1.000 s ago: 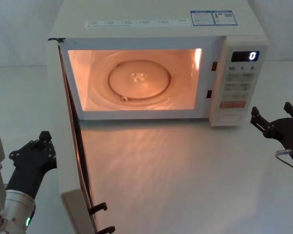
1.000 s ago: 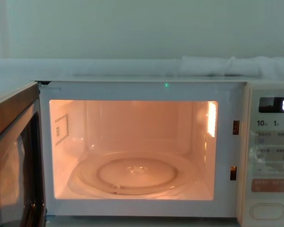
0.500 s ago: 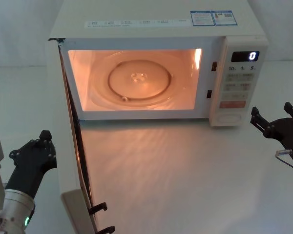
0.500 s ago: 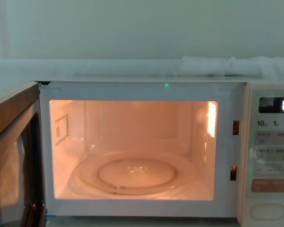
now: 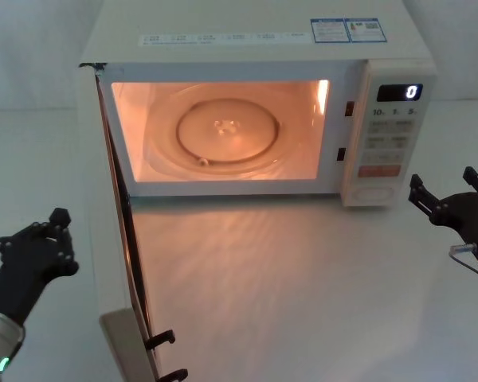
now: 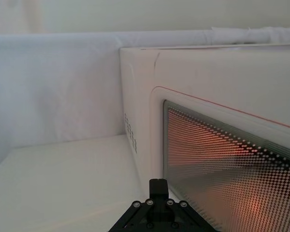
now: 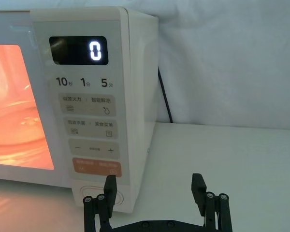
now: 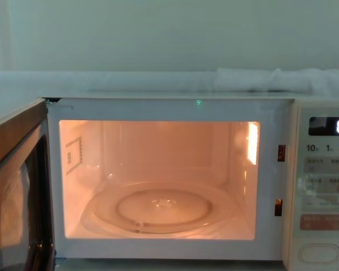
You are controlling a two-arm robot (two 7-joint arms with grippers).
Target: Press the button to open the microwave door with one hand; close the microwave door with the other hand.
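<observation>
At the lower left of the head view the left gripper (image 5: 32,243), matte black and blocky, hovers outside the microwave door (image 5: 111,263); whether its fingers are parted cannot be told. The door, smooth cream with a dotted mesh window (image 6: 222,179), stands swung wide open. Centre frame, a round glass turntable (image 5: 227,131) glows orange. At right, the pill-shaped button (image 5: 374,192) sits lowest on the panel; the right gripper (image 5: 450,199), released and spread, hangs just before it, apart.

A plain white worktop (image 5: 319,270) stood before a white cloth backdrop (image 6: 58,87), with a rumpled fold of cloth (image 8: 271,79) along its top.
</observation>
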